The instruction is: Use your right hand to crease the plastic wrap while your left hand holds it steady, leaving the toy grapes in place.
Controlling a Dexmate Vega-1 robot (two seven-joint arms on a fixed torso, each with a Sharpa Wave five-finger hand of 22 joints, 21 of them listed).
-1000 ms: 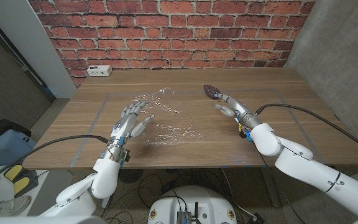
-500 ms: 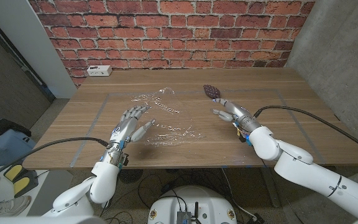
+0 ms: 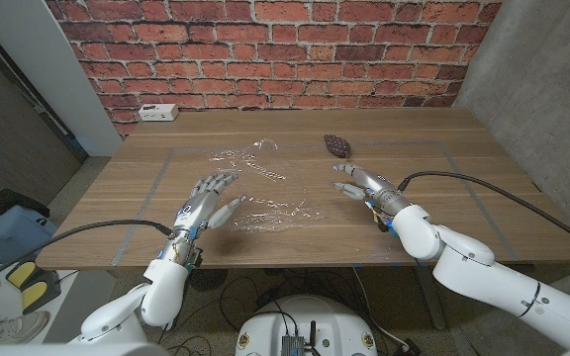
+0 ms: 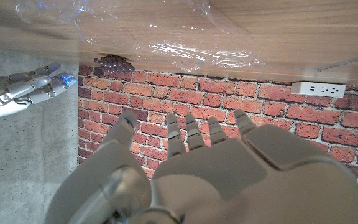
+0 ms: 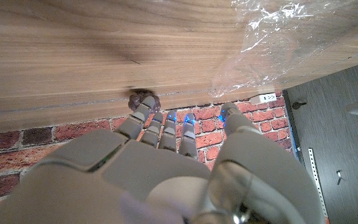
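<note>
Hovering with fingers spread and empty, the left hand (image 3: 209,198) sits at the plastic wrap's (image 3: 263,188) near edge; the right hand (image 3: 364,183), equally open, should approach low, sparing the toy grapes (image 3: 337,146) beyond.

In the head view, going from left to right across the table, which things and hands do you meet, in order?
Power strip → left hand → plastic wrap → toy grapes → right hand.
</note>
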